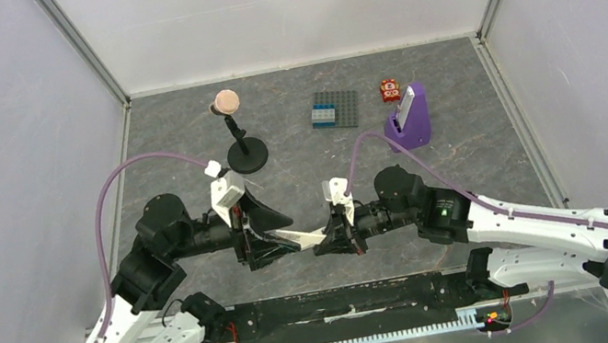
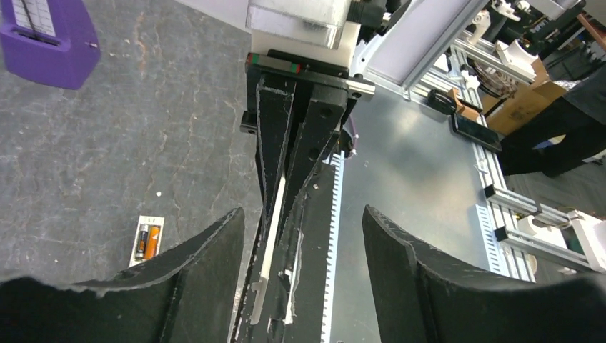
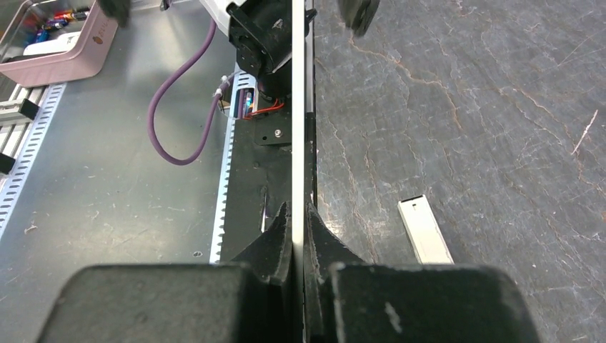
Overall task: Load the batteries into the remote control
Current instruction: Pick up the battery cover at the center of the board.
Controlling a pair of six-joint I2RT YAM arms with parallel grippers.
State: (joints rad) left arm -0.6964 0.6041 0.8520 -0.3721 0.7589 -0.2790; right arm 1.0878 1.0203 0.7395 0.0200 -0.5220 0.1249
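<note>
White strip (image 3: pixel 298 107), likely battery cover, clenched edge-on in right claw (image 3: pixel 298 214). Left claw (image 2: pixel 304 211) spread wide around its far end. Remote control (image 2: pixel 154 221) on worktop (image 2: pixel 107 143) beside left claw, batteries (image 2: pixel 147 241) apparently seated. Your risk: thin strip twists or slips if left claw closes off-centre.

Thin white piece (image 1: pixel 298 236) between left gripper (image 1: pixel 278 243) and right gripper (image 1: pixel 323 237).

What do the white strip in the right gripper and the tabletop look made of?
White strip: likely thin rigid plastic, matte; it runs dead straight where pinched by the right gripper. Tabletop: dark grey with pale veins like stone; possibly a printed mat or laminate.
</note>
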